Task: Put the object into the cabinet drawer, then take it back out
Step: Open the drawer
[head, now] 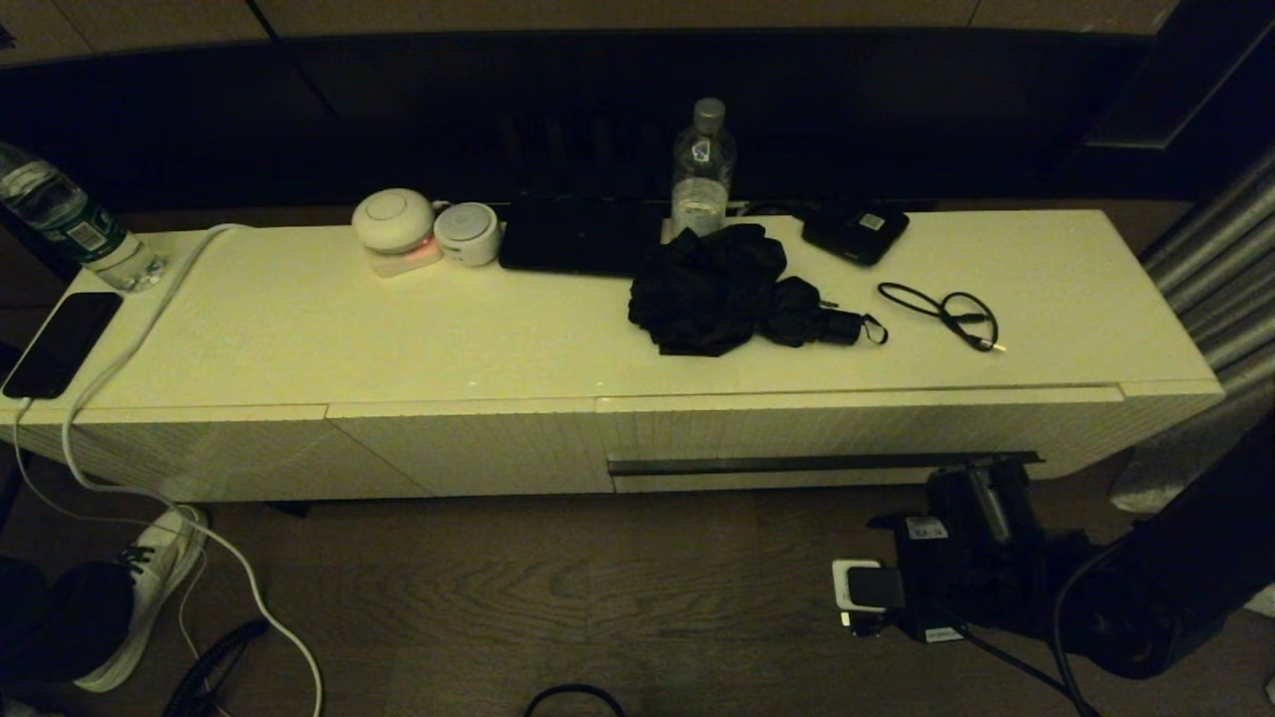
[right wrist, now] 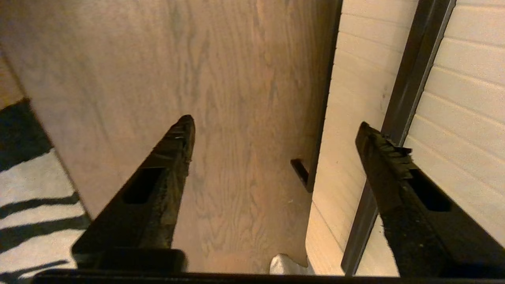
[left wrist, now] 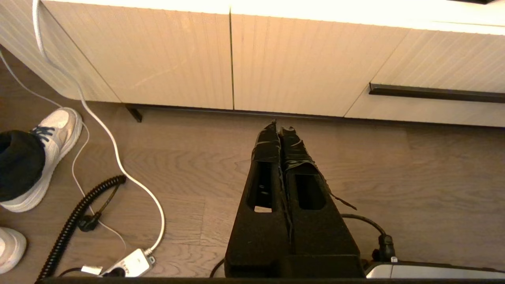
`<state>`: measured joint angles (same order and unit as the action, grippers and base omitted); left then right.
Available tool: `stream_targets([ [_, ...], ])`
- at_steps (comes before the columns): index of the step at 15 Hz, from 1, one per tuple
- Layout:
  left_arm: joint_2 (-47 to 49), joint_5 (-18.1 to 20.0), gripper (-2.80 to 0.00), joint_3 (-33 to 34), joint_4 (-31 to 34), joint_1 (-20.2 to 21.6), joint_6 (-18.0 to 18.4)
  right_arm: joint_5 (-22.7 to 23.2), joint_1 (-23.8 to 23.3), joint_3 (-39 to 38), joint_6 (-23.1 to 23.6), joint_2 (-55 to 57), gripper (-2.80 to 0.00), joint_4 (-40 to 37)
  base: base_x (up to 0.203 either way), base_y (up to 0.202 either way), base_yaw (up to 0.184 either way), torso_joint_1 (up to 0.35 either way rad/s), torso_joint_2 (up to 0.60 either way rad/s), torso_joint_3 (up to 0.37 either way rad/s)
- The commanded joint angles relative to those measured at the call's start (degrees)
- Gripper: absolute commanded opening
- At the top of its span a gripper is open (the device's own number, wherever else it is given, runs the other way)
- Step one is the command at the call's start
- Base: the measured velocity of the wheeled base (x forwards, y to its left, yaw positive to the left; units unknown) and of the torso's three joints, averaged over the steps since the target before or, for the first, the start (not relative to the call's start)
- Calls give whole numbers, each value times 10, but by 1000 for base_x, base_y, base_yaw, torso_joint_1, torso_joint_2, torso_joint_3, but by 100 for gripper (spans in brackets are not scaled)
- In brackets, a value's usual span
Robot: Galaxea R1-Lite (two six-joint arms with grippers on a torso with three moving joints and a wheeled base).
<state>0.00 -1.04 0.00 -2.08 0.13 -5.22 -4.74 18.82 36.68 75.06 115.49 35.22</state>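
The cabinet drawer (head: 857,433) is shut; its ribbed white front carries a long dark handle strip (head: 825,463). My right gripper (head: 981,478) is low in front of the strip's right end. In the right wrist view the right gripper (right wrist: 275,123) is open and empty, with one finger (right wrist: 384,157) across the handle strip (right wrist: 410,79) and the other over the wood floor. A folded black umbrella (head: 742,289) lies on the cabinet top above the drawer. My left gripper (left wrist: 280,128) is shut and empty, low over the floor before the plain ribbed panels; the handle strip (left wrist: 434,92) shows to one side.
On the cabinet top are a water bottle (head: 702,169), a black box (head: 855,231), a looped black cable (head: 946,314), two round white devices (head: 395,224), a phone (head: 60,344) and another bottle (head: 70,224). A white cable (left wrist: 118,157), a power strip (left wrist: 130,264) and a shoe (left wrist: 51,134) lie on the floor.
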Motion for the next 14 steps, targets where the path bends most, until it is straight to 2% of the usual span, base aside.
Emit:
stream_targets([
  [1,-1,0,-280,0,0,0,-1,1,-5,25,4,28,0,2,0,0,0,0,0,0],
  [11,-1,0,-280,0,0,0,-1,3,-30,106,3,83,0,4,0,0,0,0,0,0],
  [14,-1,0,-280,0,0,0,-1,3,-33,116,3,95,0,27,0,0,0,0,0,0],
])
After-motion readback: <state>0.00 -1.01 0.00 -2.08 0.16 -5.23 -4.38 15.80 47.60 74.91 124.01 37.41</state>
